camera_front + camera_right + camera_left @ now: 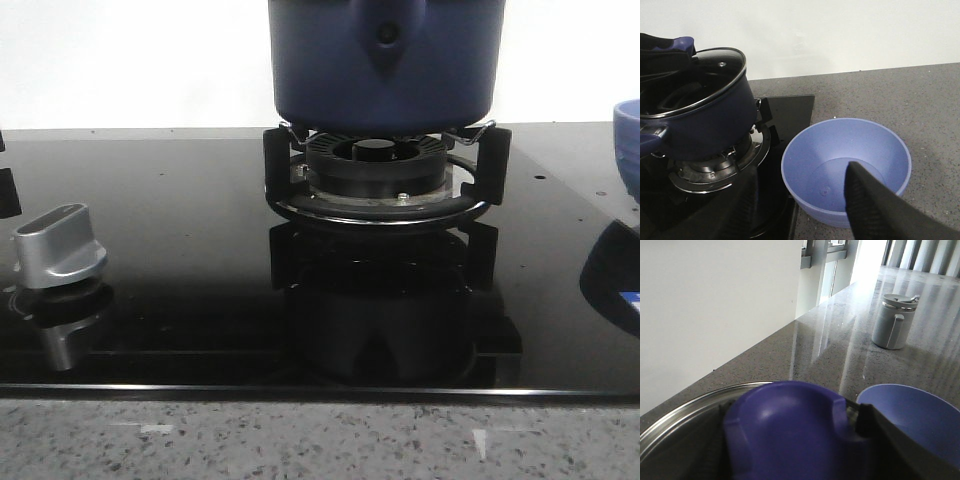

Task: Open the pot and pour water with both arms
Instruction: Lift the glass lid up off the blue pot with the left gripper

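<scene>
Resting on burner: pot (385, 62), dark navy, seated on the black burner grate (385, 170) at the middle of the glass hob (180, 250); pointed handle bracket with round rivet facing the front camera.
Lid: glass lid (720, 62) with steel rim, seated flat on the pot in the right wrist view; a blue knob (785, 432) filling the lower left wrist view.
Left gripper: fingers not clearly visible; cannot tell whether apart or clamped.
Right gripper: one dark finger (875, 205) in view over the near rim of the bowl, second over the hob to its left; spread apart.
Bowl: brighter blue bowl (846, 167) on the speckled counter (920, 100), just beside the hob's edge on the robot's right, apart from the pot.
Knob: silver control knob (62, 245) at the left of the hob.
Farther along counter: grey lidded jug (894, 321) standing upright, well apart from the bowl.
</scene>
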`<action>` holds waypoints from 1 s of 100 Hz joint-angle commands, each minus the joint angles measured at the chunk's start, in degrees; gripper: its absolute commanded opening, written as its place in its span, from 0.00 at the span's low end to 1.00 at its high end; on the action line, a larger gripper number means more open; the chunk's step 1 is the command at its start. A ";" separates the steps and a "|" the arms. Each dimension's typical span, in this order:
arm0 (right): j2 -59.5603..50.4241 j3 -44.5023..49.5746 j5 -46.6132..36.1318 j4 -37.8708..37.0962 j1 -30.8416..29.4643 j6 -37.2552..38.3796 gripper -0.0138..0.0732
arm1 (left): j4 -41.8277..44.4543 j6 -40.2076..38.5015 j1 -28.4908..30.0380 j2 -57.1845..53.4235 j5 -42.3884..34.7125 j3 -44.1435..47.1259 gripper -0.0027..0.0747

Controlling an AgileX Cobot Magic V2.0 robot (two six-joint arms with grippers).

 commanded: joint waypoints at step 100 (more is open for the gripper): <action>1.25 -1.36 -3.47 -0.31 0.10 -0.40 0.56 | 9.35 -17.09 6.90 -12.20 5.08 -7.39 0.27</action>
